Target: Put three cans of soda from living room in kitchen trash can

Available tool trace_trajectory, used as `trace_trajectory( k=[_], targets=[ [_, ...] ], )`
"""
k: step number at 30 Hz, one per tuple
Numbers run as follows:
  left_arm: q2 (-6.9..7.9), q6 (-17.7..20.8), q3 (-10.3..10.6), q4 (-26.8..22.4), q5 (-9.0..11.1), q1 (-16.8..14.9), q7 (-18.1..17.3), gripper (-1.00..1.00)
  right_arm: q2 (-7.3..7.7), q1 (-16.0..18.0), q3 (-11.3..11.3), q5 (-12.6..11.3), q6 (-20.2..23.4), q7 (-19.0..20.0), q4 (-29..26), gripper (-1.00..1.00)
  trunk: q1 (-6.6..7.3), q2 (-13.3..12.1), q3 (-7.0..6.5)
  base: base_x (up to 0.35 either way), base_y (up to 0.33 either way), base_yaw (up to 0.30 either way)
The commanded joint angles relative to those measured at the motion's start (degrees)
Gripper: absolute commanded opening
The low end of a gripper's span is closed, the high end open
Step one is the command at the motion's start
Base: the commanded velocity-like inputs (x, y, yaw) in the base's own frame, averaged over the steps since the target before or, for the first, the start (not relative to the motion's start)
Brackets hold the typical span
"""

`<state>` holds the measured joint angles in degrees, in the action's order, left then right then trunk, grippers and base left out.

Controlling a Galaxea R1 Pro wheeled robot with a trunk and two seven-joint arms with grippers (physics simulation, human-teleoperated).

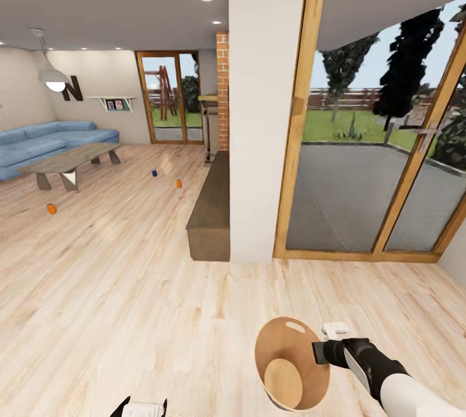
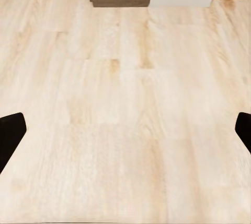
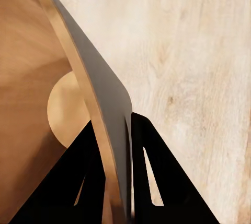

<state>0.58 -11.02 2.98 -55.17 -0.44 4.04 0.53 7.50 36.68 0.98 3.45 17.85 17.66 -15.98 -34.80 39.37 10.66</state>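
The right tool (image 1: pixel 321 351) pinched the tash can (image 1: pixel 291 365) by its rim, carrying it; next, approaching the floor's three cans (image 1: pixel 51 208).

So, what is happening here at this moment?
The right gripper is shut on the rim of the trash can, which looks empty. The left gripper is open over bare wood floor. The three soda cans, orange, blue and orange, lie on the floor near the low table and blue sofa.
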Motion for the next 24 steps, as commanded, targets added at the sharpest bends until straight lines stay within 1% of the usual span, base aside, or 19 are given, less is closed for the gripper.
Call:
trace_trajectory(
  k=[1,10,24],
  targets=[
    [-0.01,0.0,0.0,0.0,0.0,0.0,0.0,1.00,-0.03,0.0,0.3,-0.6,0.1,0.3,-0.1,-1.00,0.23,-0.4,-0.16,0.000,0.000,0.233],
    [-0.04,0.0,0.0,0.1,0.0,0.0,0.0,1.00,-0.11,0.0,-0.1,-0.6,0.1,0.1,-0.1,-1.00,2.21,-4.0,-1.47,0.000,0.000,0.230],
    [-0.03,0.0,0.0,0.1,0.0,0.0,0.1,1.00,-0.70,0.0,-0.3,-0.6,0.1,-0.3,-0.1,-1.00,5.28,-9.6,-3.42,0.000,0.000,0.221]
  ],
)
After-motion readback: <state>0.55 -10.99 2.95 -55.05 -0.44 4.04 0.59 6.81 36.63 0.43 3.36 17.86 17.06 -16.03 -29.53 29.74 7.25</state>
